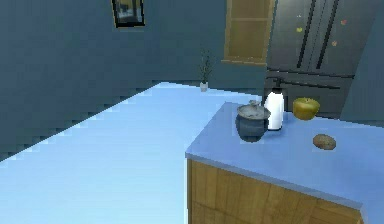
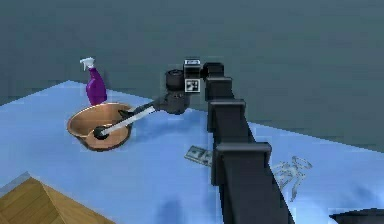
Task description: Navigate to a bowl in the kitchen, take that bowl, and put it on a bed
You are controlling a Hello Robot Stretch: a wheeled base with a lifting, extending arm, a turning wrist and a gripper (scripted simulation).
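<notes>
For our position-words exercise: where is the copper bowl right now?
The copper bowl sits at the arm side view's left on the pale blue surface, just in front of the purple spray bottle, with the fingers inside it.

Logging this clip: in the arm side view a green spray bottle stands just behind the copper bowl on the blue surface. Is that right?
Not quite: the spray bottle is purple, not green. The arm side view shows it. The rest holds: it stands just behind the copper bowl on the blue surface.
</notes>
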